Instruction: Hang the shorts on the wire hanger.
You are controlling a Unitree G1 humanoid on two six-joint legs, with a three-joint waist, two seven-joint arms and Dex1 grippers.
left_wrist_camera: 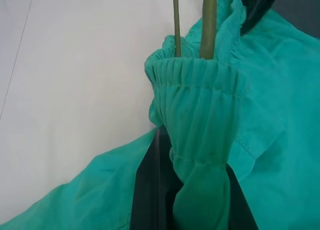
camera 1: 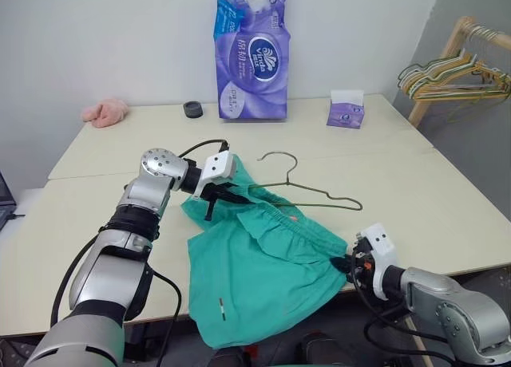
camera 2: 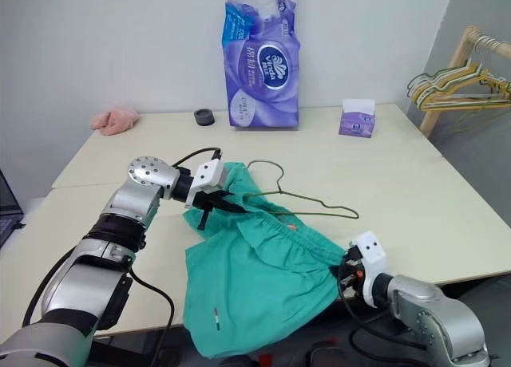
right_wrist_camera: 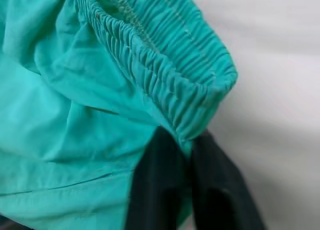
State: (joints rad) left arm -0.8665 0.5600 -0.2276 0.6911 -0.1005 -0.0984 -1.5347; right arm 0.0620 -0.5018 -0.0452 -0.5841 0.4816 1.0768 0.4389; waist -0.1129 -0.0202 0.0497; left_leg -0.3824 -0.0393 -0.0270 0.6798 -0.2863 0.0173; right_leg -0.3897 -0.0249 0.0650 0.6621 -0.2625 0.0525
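The teal-green shorts (camera 1: pixel 255 279) lie spread on the table's front part, one leg hanging over the front edge. The olive wire hanger (camera 1: pixel 319 196) lies behind them, its left end tucked inside the waistband (left_wrist_camera: pixel 200 90), where two wire strands (left_wrist_camera: pixel 208 25) go into the cloth. My left gripper (camera 1: pixel 226 193) is shut on the waistband's left end. My right gripper (camera 1: pixel 345 263) is shut on the waistband's right end (right_wrist_camera: pixel 165 65) near the table's front edge, with the gathered elastic pinched between its black fingers (right_wrist_camera: pixel 155 190).
At the back of the cream table (camera 1: pixel 447 215) stand a tall purple tissue pack (camera 1: pixel 252 60), a small purple tissue box (camera 1: pixel 346 110), a black ring (camera 1: pixel 192 109) and a pink cloth lump (camera 1: pixel 106 112). A wooden rack with pale hangers (camera 1: pixel 455 68) stands beyond the right corner.
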